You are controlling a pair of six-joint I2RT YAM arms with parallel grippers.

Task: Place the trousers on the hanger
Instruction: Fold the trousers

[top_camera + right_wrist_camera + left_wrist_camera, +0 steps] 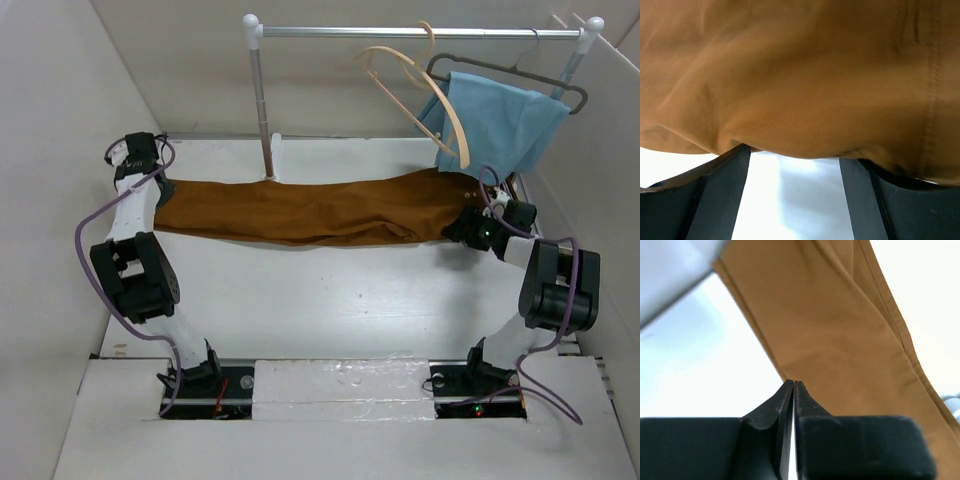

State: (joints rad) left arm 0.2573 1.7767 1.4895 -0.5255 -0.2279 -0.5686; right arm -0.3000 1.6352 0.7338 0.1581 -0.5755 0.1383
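Lying flat across the table (330,300), trousers (320,210) run from far left to far right, none of the cloth raised; hanger (451,108) hangs bare by its hook on the rail (400,32), above the trousers' right end and apart from them; beside it a grey hanger (560,87) carries a blue cloth (500,125).

Progress, as a judgement: early; nothing threaded over the hanger's lower bar, hanger not taken down; lifting, feeding the trousers through and settling them all remain.

Left gripper (793,385) sits at the left end of the trousers, fingers pressed together; cannot tell whether any hem is pinched at the tips.
Right gripper (795,156) sits at the right end, jaws wide apart with nothing between them; cloth edge lies just beyond the fingertips.

Views compared: top view alone shows hanger, rail and the full run of the trousers, but both sets of fingers are too small there to read; left wrist view gives the closed tips against the cloth edge and a seam running down the leg; right wrist view gives the open gap, bare table between the fingers, soft folds and a stitched seam close up.
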